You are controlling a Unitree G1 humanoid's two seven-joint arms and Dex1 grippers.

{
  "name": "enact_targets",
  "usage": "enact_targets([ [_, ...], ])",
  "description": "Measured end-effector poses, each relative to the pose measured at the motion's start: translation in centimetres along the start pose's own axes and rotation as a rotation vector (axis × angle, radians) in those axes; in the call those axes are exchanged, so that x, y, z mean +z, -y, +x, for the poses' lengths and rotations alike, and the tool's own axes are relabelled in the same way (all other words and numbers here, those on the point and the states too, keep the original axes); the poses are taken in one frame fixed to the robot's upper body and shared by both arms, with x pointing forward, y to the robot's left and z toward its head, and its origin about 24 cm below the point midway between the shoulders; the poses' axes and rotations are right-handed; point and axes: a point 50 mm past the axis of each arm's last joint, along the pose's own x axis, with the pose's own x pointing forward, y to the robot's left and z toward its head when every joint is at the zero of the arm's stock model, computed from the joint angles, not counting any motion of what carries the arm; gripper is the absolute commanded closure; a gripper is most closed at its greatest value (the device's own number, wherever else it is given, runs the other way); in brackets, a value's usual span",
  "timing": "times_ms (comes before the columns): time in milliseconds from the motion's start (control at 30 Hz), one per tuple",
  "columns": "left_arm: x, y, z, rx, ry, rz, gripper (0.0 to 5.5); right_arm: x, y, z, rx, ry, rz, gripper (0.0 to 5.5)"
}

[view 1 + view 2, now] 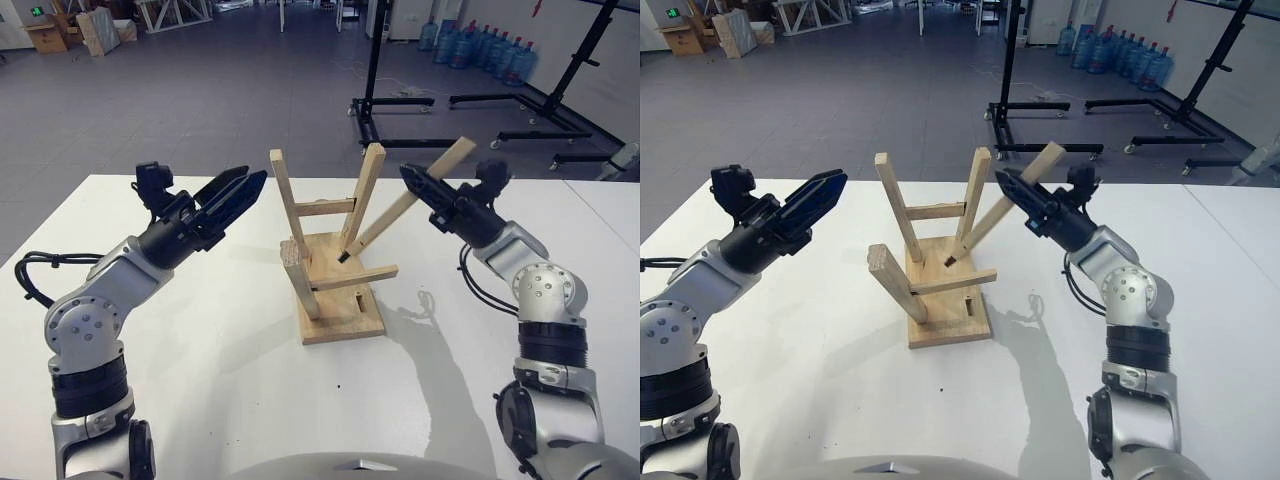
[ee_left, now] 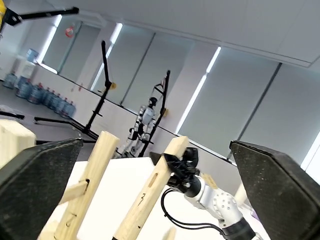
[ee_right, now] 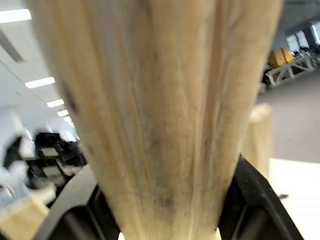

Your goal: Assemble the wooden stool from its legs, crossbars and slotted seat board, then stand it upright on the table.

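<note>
clamping one of four legs (image 1: pixel 385 220), right pincer (image 1: pixel 408 177); left pincer (image 1: pixel 256 176) apart; two crossbars (image 1: pixel 325 208), one seat board (image 1: pixel 345 320).

The pale wooden stool (image 1: pixel 322 208) stands upside down on its seat board (image 1: pixel 345 320), one leg (image 1: pixel 385 220) leaning aslant.

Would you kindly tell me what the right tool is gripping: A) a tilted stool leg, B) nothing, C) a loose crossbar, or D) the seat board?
A: the right tool is shut on the tilted stool leg, whose lower end hovers above the seat board.
</note>
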Motion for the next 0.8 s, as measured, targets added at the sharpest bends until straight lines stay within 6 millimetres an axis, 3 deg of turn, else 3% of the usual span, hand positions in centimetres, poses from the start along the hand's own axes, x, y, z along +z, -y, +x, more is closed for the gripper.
enact_targets([
  [233, -0.4, 0.4, -1.0, 0.033, -0.049, -0.02, 0.1, -0.9, 0.6, -3.4, 0.071, -0.018, -0.053, 3.45],
  [800, 0.2, 2.2, -0.3, -0.028, -0.037, -0.068, 0.1, -2.3, 0.9, -5.0, 0.094, -0.006, -0.091, 3.45],
])
